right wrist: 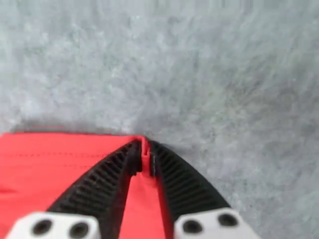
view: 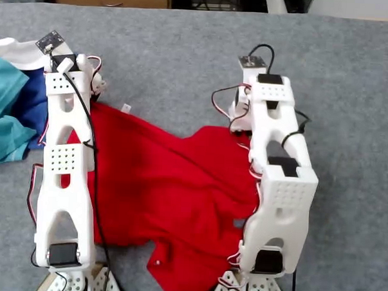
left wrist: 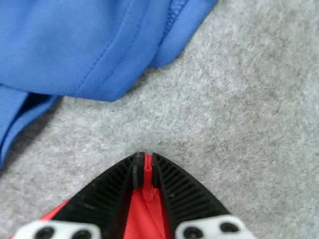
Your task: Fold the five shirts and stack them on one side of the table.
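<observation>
Crumpled red fabric shirt (view: 173,190), spread on the grey felt tabletop (view: 351,94) behind the left claw (left wrist: 143,160) and the right claw (right wrist: 143,149), each clamped on its edge; both edges are best drawn level and taut, clear of the rumpled blue shirt (left wrist: 89,45) just ahead of the left claw.

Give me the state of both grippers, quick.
Left gripper: closed, pinching an edge of the red shirt.
Right gripper: closed, pinching another edge of the same red shirt.

Bright, even light from above — soft, faint shadows.
</observation>
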### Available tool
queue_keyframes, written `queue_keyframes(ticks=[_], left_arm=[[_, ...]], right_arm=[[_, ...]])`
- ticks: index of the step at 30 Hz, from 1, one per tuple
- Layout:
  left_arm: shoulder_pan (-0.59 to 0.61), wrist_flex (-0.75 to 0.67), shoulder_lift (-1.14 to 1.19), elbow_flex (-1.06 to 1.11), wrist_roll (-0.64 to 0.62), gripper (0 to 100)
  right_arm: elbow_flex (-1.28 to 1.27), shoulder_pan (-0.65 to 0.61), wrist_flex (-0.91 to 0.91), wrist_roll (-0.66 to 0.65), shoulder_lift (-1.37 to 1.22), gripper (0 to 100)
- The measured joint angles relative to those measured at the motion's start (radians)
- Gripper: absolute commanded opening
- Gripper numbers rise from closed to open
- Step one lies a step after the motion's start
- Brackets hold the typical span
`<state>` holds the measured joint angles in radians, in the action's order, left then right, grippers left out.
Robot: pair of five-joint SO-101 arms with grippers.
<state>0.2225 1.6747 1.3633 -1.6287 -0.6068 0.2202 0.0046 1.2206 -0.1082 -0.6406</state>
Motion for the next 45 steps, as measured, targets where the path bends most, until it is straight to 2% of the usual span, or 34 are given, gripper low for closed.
queue_keyframes(ticks=[4, 8, 14, 16, 21, 24, 27, 30, 35, 39, 45], left_arm=[[0.0, 0.0, -0.009, 0.002, 0.0, 3], [0.002, 0.0, -0.072, 0.002, 0.0, 4], [-0.009, -0.074, -0.13, 0.002, 0.0, 22], [-0.031, -0.077, -0.132, 0.002, 0.0, 25], [-0.091, -0.06, -0.13, 0.002, 0.003, 25], [-0.098, 0.009, -0.13, 0.002, 0.009, 15], [-0.137, 0.068, -0.132, 0.009, 0.075, 2], [-0.178, 0.075, -0.135, 0.06, 0.123, 3], [-0.239, 0.078, -0.19, 0.232, 0.135, 3], [-0.252, 0.078, -0.272, 0.488, 0.141, 3], [-0.221, 0.074, -0.451, 0.879, 0.222, 3]], right_arm=[[-0.008, 0.017, -0.124, 0.057, 0.015, 1.3], [-0.008, 0.104, -0.196, 0.109, 0.081, 1.3], [-0.008, 0.247, -0.295, 0.112, 0.17, 1.3], [-0.015, 0.302, -0.327, 0.112, 0.17, 1.3], [-0.017, 0.374, -0.394, 0.081, 0.147, 1.3], [-0.017, 0.376, -0.404, 0.06, 0.095, 1.3], [0.02, 0.387, -0.404, 0.054, 0.046, 1.3], [0.091, 0.414, -0.39, 0.052, 0.008, 1.3], [0.192, 0.466, -0.358, 0.051, -0.069, 1.3], [0.288, 0.479, -0.305, 0.051, -0.124, 1.3], [0.434, 0.48, -0.229, 0.051, -0.216, 1.3]])
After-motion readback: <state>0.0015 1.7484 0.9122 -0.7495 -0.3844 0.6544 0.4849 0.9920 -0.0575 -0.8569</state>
